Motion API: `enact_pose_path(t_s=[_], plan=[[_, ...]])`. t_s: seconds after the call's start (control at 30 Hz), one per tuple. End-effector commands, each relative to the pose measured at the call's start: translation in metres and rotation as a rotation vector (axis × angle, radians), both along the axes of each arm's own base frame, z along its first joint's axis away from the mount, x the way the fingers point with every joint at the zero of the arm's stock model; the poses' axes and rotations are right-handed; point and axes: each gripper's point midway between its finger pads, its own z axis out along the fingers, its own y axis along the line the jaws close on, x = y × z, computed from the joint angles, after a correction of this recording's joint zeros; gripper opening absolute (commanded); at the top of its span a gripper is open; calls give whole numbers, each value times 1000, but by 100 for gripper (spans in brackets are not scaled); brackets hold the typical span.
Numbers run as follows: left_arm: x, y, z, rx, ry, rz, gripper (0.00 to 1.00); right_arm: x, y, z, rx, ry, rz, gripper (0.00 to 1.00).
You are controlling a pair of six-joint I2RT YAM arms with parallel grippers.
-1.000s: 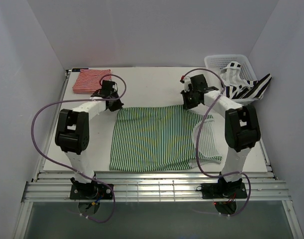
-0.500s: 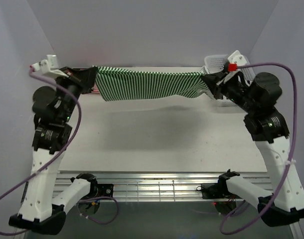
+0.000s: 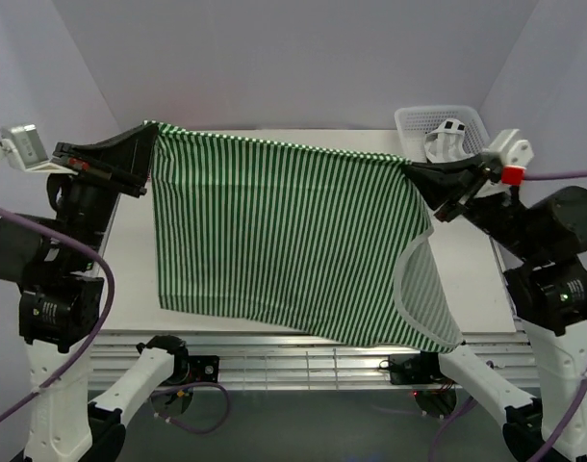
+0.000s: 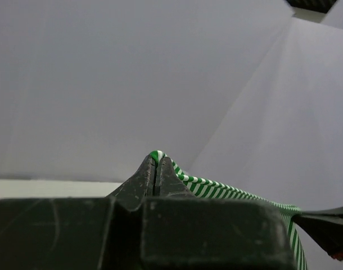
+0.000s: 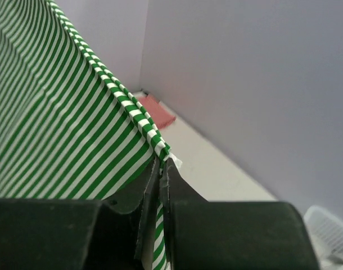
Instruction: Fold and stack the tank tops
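The green-and-white tank top (image 3: 284, 241) hangs spread in the air above the table, held by its top corners. My left gripper (image 3: 149, 135) is shut on its left corner (image 4: 156, 155). My right gripper (image 3: 412, 171) is shut on its right corner (image 5: 163, 151). The cloth's lower edge droops towards the table's near edge. The red-and-white tank top (image 5: 157, 111) lies folded at the far left corner, seen only in the right wrist view. The black-and-white tank top (image 3: 447, 140) shows partly in the white basket (image 3: 409, 119).
The white lattice basket stands at the back right corner of the white table (image 3: 130, 279). Grey walls close in the table on three sides. Both arms are raised high at the table's sides.
Both grippers have risen and pulled nearer with the green-and-white top, which now hangs fully spread and hides the table's middle. One second ago it lay flat on the table.
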Motion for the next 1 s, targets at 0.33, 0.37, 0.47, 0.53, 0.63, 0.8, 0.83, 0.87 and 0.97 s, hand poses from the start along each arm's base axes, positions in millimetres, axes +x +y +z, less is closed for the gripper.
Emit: enact_pose_path(t_s=[0.33,0.37,0.47,0.53,0.63,0.8,0.83,0.87,0.97], plan=[[150,7,-39,97,290,221,0,121,-18,-28,-47,224,-335,8],[142,10,-30,84,261,233,0,115,-18,-15,-32,176,-323,8],[116,18,-6,82,180,247,0,95,-24,7,-6,118,-317,8],[96,20,-2,79,160,236,0,81,-25,12,-5,102,-297,8],[58,26,8,60,96,221,0,56,-22,17,10,73,-232,8],[20,17,-5,63,72,128,0,11,-18,21,30,37,-121,8],[6,15,-3,64,48,102,0,4,-18,20,35,38,-109,8],[2,14,-5,62,49,91,0,-1,-18,20,38,35,-101,8],[-16,15,-2,48,25,75,0,-28,-22,25,66,16,-66,8]])
